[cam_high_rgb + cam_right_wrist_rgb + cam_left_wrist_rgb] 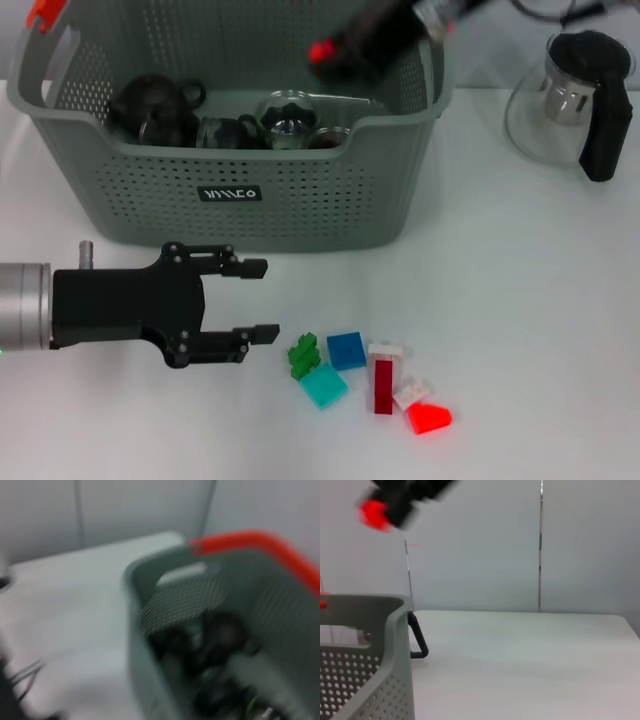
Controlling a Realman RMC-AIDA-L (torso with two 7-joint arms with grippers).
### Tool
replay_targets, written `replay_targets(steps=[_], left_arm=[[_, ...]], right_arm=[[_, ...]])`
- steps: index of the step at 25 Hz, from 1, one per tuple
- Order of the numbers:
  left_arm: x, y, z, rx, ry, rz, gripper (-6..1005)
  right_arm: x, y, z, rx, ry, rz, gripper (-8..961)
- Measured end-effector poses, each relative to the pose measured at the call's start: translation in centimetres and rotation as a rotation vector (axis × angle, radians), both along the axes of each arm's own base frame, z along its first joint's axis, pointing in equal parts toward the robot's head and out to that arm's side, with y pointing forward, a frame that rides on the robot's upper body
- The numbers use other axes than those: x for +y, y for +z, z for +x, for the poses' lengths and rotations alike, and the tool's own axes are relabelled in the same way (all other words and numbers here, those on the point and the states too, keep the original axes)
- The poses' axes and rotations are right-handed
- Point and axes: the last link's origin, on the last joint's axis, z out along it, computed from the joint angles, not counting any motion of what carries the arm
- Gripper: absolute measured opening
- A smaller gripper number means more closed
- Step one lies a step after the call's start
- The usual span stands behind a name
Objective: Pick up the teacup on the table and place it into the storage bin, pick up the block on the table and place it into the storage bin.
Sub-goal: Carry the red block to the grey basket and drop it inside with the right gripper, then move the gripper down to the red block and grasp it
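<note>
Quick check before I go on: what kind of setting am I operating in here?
Likely a lab test bench, not a home: a bare white table, plain grey wall panels, and staged props, a storage bin of teaware and toy blocks.

Only marking: small black label [229,193] on the storage bin [330,200] front wall, below the rim. White lettering, not legible

Your left gripper [262,299] hovers low over the table [540,300], jaws apart, in front of the storage bin [300,190] and beside scattered blocks [365,375]. Your right gripper [345,50] sits blurred above the bin holding something red.
</note>
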Motion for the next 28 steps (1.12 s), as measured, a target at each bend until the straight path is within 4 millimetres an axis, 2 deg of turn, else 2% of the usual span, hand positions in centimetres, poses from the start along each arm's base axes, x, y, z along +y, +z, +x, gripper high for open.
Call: replay_targets(steps=[3,8,12,17,23,28], left_arm=[[0.1,0.1,0.0,-0.002,0.002,0.006,675],[0.1,0.1,0.1,-0.004,0.000,0.006,675],[0.2,0.2,0.1,-0.002,-0.004,0.007,675],[0.4,0.3,0.2,-0.003,-0.002,0.014,674],[0.7,0.9,0.0,-0.006,0.011,0.026,674],[0.7,0.9,0.0,-0.003,0.011,0.025,674]], right_arm=[[1.8,-0.4,-0.5,0.031,0.028,0.065,243],[5.0,-1.8,0.5,0.066,0.027,0.142,255],[6.7,-2.8,1.6,0.079,0.021,0.180,265],[7.9,-3.2,2.4,0.097,0.000,0.213,277],[8.1,-2.3,1.9,0.115,0.041,0.251,526],[6.9,-1.5,1.5,0.133,0.082,0.231,634]])
